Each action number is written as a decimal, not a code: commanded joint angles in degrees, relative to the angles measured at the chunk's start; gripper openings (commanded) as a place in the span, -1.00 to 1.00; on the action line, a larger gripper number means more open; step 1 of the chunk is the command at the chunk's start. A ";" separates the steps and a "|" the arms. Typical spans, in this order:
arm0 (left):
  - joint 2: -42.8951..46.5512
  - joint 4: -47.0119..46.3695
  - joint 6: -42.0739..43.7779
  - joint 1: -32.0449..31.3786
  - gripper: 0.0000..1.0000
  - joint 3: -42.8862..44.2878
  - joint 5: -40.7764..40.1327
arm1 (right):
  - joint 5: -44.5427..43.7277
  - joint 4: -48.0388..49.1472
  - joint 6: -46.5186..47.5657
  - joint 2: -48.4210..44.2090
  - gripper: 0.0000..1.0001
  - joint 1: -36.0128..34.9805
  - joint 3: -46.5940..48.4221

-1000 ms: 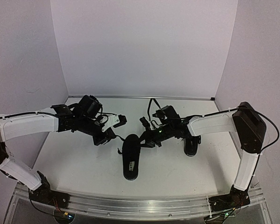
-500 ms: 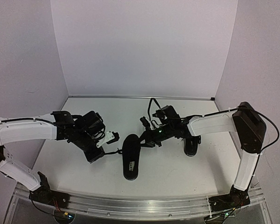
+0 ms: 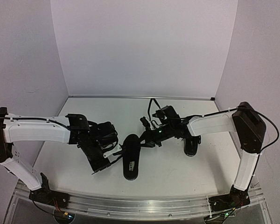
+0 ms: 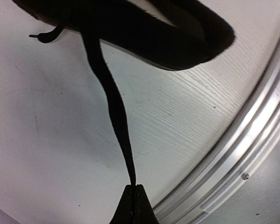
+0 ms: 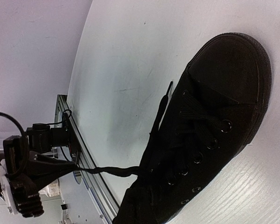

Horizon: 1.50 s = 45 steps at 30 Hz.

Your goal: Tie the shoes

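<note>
- Centrally on the white table [image 3: 177,175] lies one black canvas shoe [image 3: 131,156]. Its heel points at the near edge and its toe toward the back wall.
- A second shoe [image 3: 191,148], also black, sits well to its right. The white forearm of the right arm [image 3: 210,123] crosses in front of it and hides its far part.
- From the shoe's eyelets a flat black lace [image 4: 114,107] runs taut over bare table to the left gripper [image 4: 135,191], whose jaws are pinched tight on its end.
- That gripper hangs just to the left of the shoe.
- Beside the toe, a loose lace end [image 5: 167,93] lies slack on the table.
- At the shoe's toe end sits the right gripper [image 3: 145,139]. Its fingers are out of its own camera's view. The jaws are closed, but whether they grip anything cannot be told.
- Inside the shoe's opening a pale patch shows, but no writing on it is readable, and no brand mark can be made out on either shoe.
</note>
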State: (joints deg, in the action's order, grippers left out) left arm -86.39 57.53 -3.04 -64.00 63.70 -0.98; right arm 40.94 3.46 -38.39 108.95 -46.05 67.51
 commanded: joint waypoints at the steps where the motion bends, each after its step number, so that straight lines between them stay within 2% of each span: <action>1: 3.65 -2.04 1.17 -3.14 -1.00 1.45 8.90 | -0.93 1.29 1.04 1.01 -1.00 0.10 1.85; 7: -1.08 -11.97 7.25 -5.38 -1.00 2.93 11.05 | 0.16 1.02 1.90 1.35 -1.00 0.13 2.80; 13: -6.73 -29.13 17.04 -5.51 -0.97 5.13 10.35 | 1.20 0.89 3.01 1.11 -1.00 0.12 3.11; 17: -11.06 -36.44 23.79 -5.51 -0.95 8.46 12.15 | 2.21 0.55 4.14 1.09 -1.00 0.11 3.60; 26: -25.25 -32.27 34.15 -5.50 -0.93 23.30 16.32 | 3.53 -0.95 6.43 1.00 -1.00 0.11 4.58; 29: -27.38 -30.46 35.67 -5.50 -0.84 25.86 15.76 | 3.36 -1.44 7.02 0.61 -1.00 0.34 4.32; 34: -27.33 -29.53 36.65 -5.49 -0.43 25.94 15.23 | 3.87 -1.53 7.18 1.04 -1.00 0.35 4.61; 36: -26.78 -29.22 36.56 -5.52 -0.32 25.77 14.60 | 3.88 -1.58 7.23 1.15 -1.00 0.40 4.72; 41: -24.06 -29.46 35.28 -5.50 -0.19 23.77 11.95 | 3.81 -1.60 7.28 1.28 -1.00 0.37 4.82; 45: -18.62 -33.17 32.70 -5.49 -0.10 18.41 9.96 | 3.73 -1.57 7.51 0.98 -1.00 0.39 5.01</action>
State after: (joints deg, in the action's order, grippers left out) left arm -113.08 27.13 32.16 -69.49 86.02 11.67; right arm 44.21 1.68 -31.93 109.78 -45.84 70.26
